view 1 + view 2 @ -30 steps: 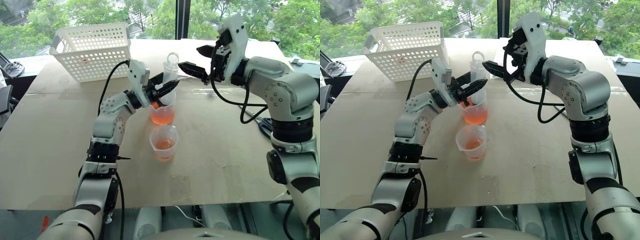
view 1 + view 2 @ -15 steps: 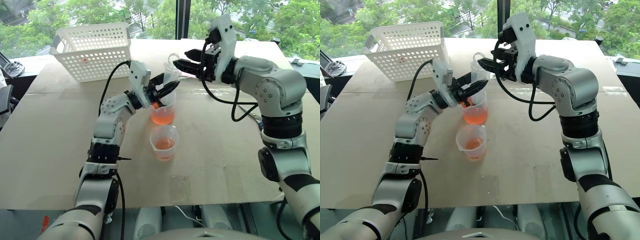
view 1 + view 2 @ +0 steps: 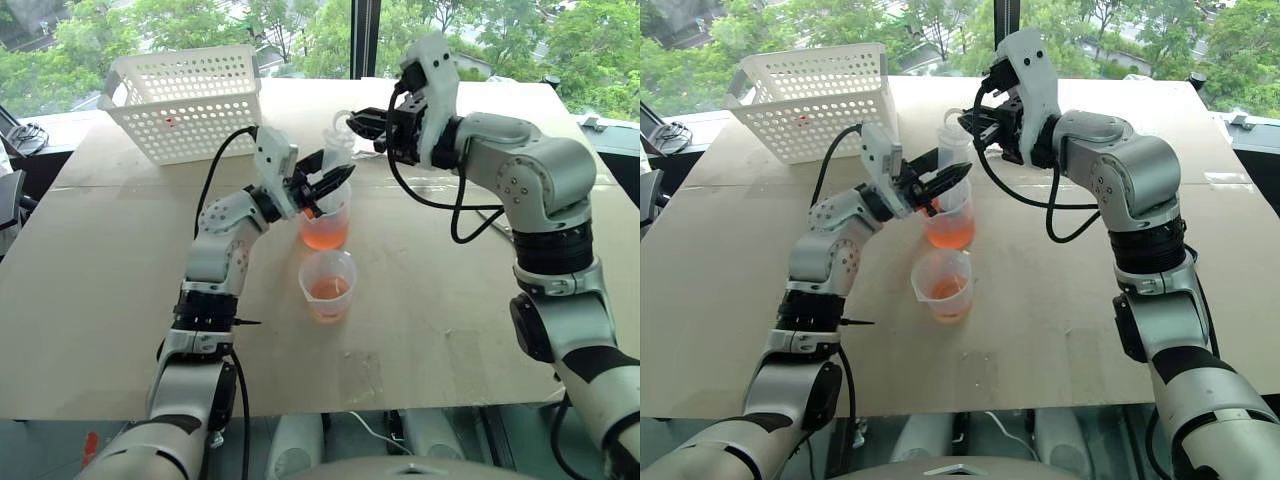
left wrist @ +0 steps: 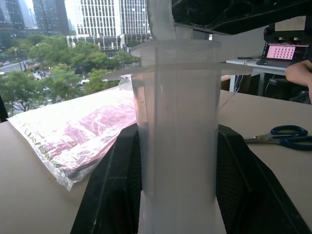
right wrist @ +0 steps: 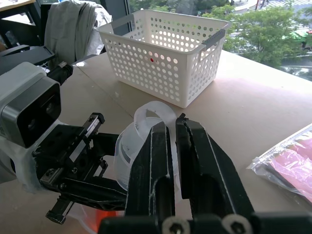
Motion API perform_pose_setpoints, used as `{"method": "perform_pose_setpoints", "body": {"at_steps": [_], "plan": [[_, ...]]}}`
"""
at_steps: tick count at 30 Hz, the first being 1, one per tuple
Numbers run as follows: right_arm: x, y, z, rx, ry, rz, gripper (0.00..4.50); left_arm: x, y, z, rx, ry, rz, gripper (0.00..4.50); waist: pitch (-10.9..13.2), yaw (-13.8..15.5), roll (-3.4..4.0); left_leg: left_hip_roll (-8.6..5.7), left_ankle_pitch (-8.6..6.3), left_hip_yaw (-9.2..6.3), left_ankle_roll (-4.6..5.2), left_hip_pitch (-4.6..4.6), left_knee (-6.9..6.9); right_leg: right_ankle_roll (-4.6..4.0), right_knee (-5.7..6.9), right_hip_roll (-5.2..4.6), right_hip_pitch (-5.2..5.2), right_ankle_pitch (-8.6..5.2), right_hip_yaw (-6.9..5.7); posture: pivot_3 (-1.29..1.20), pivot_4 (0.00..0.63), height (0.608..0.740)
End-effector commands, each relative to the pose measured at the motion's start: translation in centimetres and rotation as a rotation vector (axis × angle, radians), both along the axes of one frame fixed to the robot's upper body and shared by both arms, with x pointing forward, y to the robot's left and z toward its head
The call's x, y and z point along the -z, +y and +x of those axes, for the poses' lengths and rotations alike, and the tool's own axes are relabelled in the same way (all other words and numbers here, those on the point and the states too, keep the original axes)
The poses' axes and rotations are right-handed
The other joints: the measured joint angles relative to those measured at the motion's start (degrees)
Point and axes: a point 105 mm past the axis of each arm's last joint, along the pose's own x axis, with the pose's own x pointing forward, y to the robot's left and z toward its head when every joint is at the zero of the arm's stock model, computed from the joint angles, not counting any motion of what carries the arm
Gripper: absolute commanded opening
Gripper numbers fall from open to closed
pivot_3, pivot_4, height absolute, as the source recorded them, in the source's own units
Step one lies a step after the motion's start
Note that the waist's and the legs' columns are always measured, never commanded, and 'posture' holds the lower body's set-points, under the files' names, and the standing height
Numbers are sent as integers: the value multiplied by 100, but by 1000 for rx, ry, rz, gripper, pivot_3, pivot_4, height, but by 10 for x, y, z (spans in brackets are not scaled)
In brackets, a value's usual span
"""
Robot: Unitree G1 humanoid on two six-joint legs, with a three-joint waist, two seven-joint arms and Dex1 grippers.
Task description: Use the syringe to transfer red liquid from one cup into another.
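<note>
The clear syringe (image 3: 336, 150) stands upright, its tip down in the taller cup (image 3: 326, 222) that holds red liquid (image 3: 324, 236). My left gripper (image 3: 334, 178) is shut on the syringe barrel (image 4: 178, 146), with a black finger (image 4: 113, 187) on each side. At the top of the syringe, my right gripper (image 3: 358, 122) is shut on the plunger's ring (image 5: 152, 113). The shorter cup (image 3: 328, 284) stands just in front of the taller one, with a little red liquid in its bottom.
A white perforated basket (image 3: 185, 100) stands at the back left of the brown table (image 3: 440, 320). Blue-handled scissors (image 4: 286, 136) and a clear bag with pink contents (image 4: 73, 141) lie on the table to the right, behind the cups.
My right gripper has moved left to the top of the syringe and closed on the plunger ring. The left gripper and the syringe barrel have stayed in place.
</note>
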Motion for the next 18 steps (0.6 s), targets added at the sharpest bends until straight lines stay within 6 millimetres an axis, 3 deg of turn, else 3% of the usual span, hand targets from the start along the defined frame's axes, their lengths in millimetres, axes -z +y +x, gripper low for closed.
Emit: {"method": "perform_pose_setpoints", "body": {"at_steps": [1,18], "plan": [[-32,4,-5,-9,-117,46,41,-8,-6,-9,40,-49,1,1384,0,-2,0,0,0,0,0,0,0,0,0,0,0,0,0,0,150,740],[-59,5,-3,-8,-210,69,41,0,-8,-14,67,-6,-6,1384,0,-2,0,1,0,0,0,0,-3,0,-1,0,-1,0,-1,0,150,740]]}}
